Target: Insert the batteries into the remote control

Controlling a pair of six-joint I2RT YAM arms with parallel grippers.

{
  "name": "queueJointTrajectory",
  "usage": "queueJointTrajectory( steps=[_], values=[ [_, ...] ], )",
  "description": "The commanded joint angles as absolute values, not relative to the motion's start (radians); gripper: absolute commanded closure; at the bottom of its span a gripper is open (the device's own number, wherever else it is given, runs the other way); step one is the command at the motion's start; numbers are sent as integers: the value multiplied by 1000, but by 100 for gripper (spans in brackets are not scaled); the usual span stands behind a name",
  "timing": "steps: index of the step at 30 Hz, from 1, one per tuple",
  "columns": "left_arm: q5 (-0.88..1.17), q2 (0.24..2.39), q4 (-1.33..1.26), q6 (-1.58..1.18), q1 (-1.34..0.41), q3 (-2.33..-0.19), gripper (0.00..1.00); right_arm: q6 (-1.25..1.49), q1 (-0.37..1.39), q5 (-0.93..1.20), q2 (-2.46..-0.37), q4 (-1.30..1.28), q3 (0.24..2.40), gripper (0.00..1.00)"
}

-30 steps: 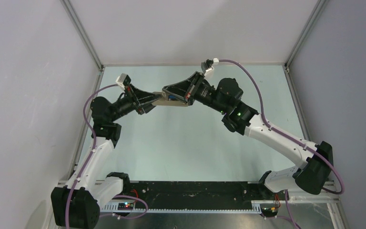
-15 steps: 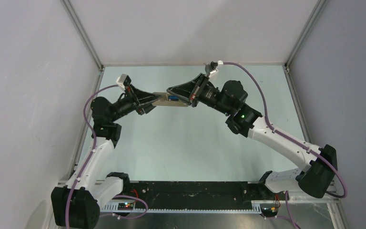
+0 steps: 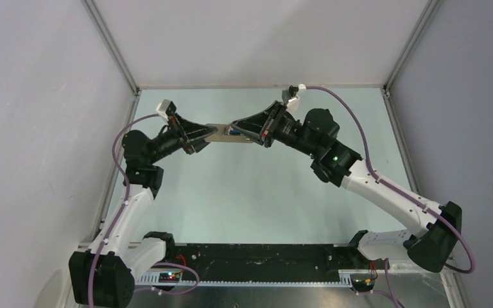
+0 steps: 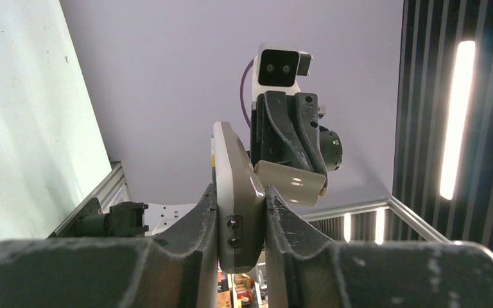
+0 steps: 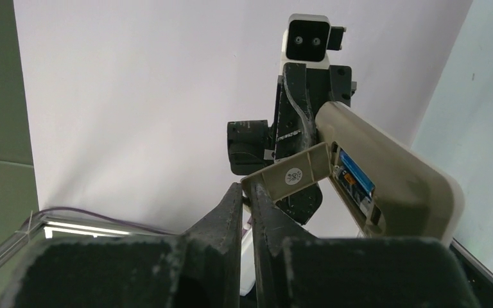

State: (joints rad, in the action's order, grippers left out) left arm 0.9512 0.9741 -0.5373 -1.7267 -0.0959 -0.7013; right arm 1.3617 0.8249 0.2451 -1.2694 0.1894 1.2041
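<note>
The remote control (image 3: pixel 226 133) is held above the table by its end, with my left gripper (image 3: pixel 209 133) shut on it. In the left wrist view the remote (image 4: pixel 234 179) stands edge-on between the two fingers. Its tan back faces the right wrist camera, and a blue battery (image 5: pixel 357 174) lies in the recessed slot. The tan battery cover (image 5: pixel 293 173) sticks out from the remote (image 5: pixel 395 173) like an open flap. My right gripper (image 5: pixel 250 187) is nearly shut, with its fingertips pinching the cover's free edge.
The pale green table (image 3: pixel 257 192) is ringed by white walls with aluminium corner posts (image 3: pixel 110 45). Both arms meet at the back centre. A black base rail (image 3: pixel 257 256) runs along the near edge.
The right arm has drawn its wrist back slightly to the right. Its fingertips stay by the remote. The left arm and the remote have not moved.
</note>
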Motion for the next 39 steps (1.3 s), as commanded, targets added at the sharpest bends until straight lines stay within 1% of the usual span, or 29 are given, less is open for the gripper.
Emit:
queueJointTrajectory(
  steps=[1, 19, 28, 33, 39],
  values=[
    [945, 949, -611, -1740, -100, -716, 100, 1346, 814, 229, -1249, 89, 1193, 88],
    [980, 957, -612, -1664, -98, -719, 100, 1335, 776, 267, -1247, -102, 1192, 88],
    [989, 971, -612, -1632, -98, -692, 100, 1310, 760, 261, -1244, -184, 1192, 83],
    [1002, 976, -612, -1612, -98, -678, 100, 1297, 760, 262, -1252, -195, 1192, 80],
    [1024, 981, -611, -1593, -98, -657, 100, 1290, 759, 261, -1259, -204, 1193, 78]
  ],
)
